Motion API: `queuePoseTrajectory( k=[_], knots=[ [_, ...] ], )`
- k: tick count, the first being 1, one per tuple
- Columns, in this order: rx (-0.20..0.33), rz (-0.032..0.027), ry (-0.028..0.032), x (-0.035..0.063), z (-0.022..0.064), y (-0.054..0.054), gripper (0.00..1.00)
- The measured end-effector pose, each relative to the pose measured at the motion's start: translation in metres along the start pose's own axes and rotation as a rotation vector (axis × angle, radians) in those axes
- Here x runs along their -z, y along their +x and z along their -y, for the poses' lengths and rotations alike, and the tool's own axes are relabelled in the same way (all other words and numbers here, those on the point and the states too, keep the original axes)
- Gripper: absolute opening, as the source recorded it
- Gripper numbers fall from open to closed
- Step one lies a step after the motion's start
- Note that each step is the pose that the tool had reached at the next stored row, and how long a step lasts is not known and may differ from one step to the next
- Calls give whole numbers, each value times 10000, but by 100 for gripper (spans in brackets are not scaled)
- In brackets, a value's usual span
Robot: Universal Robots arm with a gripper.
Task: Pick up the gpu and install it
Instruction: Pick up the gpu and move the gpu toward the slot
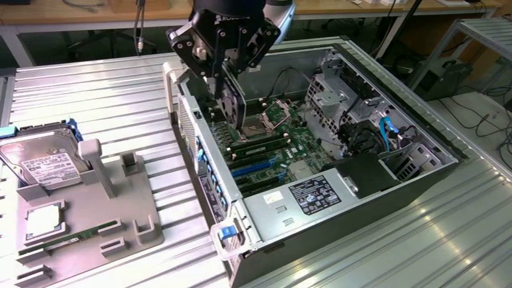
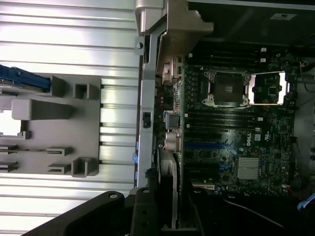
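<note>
My gripper (image 1: 220, 77) hangs over the open computer case (image 1: 416, 135) and is shut on the gpu (image 1: 232, 103). The gpu is a dark card with a round fan, held upright on its edge. Its lower edge is well above the motherboard (image 1: 300, 144), close to the case's rear wall and beside the CPU socket (image 1: 258, 126). In the wrist view the gpu (image 2: 176, 196) appears edge-on between my black fingers (image 2: 143, 216), its silver bracket (image 2: 167, 169) at the top of the view. It stands over the slots next to the blue slot (image 2: 204, 146).
A grey parts fixture (image 1: 112, 210) lies on the ribbed metal table at the exterior view's left. It holds a silver hard drive (image 1: 44, 162), a CPU chip (image 1: 44, 219) and a green memory stick (image 1: 76, 237). Drive bays and cables (image 1: 388, 135) fill the case's far side.
</note>
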State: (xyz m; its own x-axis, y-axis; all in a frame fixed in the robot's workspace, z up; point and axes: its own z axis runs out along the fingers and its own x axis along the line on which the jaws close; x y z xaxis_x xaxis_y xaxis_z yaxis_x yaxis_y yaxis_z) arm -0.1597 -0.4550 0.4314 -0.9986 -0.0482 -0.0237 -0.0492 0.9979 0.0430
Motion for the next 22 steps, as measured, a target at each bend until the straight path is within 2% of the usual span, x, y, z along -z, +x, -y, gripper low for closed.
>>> queuePoseTrajectory(
  k=[22],
  knots=[
    [-1,4,-1,-24,15,-297,28]
  ],
)
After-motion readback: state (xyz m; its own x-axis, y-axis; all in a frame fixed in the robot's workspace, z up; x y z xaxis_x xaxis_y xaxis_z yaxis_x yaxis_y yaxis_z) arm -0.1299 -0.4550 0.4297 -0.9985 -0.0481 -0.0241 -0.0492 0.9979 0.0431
